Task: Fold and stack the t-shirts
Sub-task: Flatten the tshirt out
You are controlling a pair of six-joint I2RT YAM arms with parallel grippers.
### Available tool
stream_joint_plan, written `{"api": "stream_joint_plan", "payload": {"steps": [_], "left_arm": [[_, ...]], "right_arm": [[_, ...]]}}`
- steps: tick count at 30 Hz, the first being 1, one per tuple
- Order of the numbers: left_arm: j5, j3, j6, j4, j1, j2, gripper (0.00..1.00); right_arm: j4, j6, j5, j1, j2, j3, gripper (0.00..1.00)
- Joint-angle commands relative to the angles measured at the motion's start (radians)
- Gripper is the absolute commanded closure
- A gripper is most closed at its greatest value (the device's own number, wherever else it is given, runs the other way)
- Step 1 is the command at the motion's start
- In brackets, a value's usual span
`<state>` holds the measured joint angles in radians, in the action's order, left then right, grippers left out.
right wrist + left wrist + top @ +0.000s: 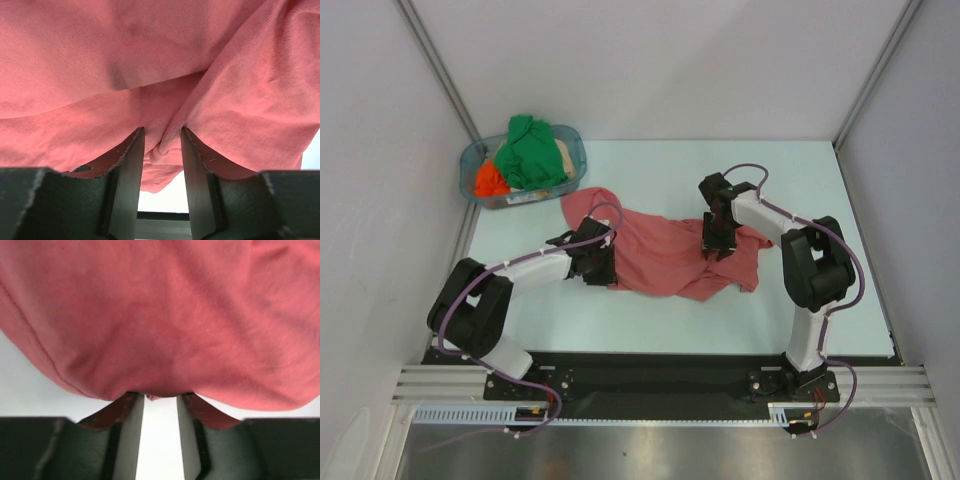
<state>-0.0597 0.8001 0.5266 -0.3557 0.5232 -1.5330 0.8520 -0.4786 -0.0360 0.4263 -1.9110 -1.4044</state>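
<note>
Pale mint tabletop [670, 320] is sitting inside a white-panelled enclosure: back wall [650, 60], left wall [370, 180] and right wall [920, 200] are closing it in. Aluminium posts [435, 65] are running up the rear corners (slanted by the overhead view). Light is falling evenly. Brushed steel sheet [660, 450] is showing below the aluminium rail [440, 382].

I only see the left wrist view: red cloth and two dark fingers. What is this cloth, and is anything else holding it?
Observer: It is a red shirt, lying crumpled on the table. The right gripper is closing on a fold near its other end.
Visitor: Are there more shirts?
Observer: Yes, a green shirt and an orange shirt sit heaped in a tub.
Visitor: Where is the tub?
Observer: At the table's far left corner, beyond the left gripper.
</note>
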Motion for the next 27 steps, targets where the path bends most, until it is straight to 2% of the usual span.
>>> {"api": "stream_joint_plan", "payload": {"steps": [1,4,5,6,7,9,13,17,18,21,24,27], "left_arm": [[-0.014,0.051,-0.046,0.031,-0.002,-0.039,0.66],[-0.022,0.054,-0.051,0.037,-0.002,-0.039,0.79],[-0.022,0.056,-0.053,0.034,-0.003,-0.038,0.88],[-0.022,0.057,-0.057,0.032,-0.003,-0.036,0.95],[-0.020,0.065,-0.059,0.028,-0.003,-0.029,1.00],[-0.020,0.074,-0.062,0.001,-0.003,-0.019,1.00],[-0.017,0.106,-0.063,-0.092,-0.003,0.059,1.00],[-0.020,0.134,-0.045,-0.215,-0.002,0.230,1.00],[-0.020,0.142,-0.028,-0.259,-0.002,0.316,1.00],[-0.023,0.198,-0.005,-0.363,-0.002,0.452,1.00],[-0.003,0.306,0.004,-0.423,-0.002,0.517,1.00],[0.015,0.474,-0.022,-0.480,-0.002,0.495,1.00]], "right_arm": [[-0.011,-0.015,0.007,-0.001,-0.003,-0.004,0.60],[-0.008,-0.020,0.015,0.000,0.006,-0.001,0.69],[-0.005,-0.022,0.016,0.002,0.009,0.004,0.72],[-0.005,-0.022,0.012,0.002,0.015,0.008,0.78],[-0.007,-0.023,0.010,0.002,0.026,0.012,0.89],[-0.005,-0.026,-0.001,-0.007,0.041,0.025,1.00],[0.041,-0.020,-0.027,-0.038,0.131,0.024,1.00],[0.140,0.001,-0.047,-0.087,0.275,0.005,1.00],[0.159,0.005,-0.047,-0.099,0.311,0.004,1.00],[0.206,0.024,-0.024,-0.176,0.437,-0.010,1.00],[0.208,0.028,0.027,-0.289,0.521,-0.070,1.00],[0.180,0.040,0.064,-0.386,0.523,-0.198,1.00]]}}
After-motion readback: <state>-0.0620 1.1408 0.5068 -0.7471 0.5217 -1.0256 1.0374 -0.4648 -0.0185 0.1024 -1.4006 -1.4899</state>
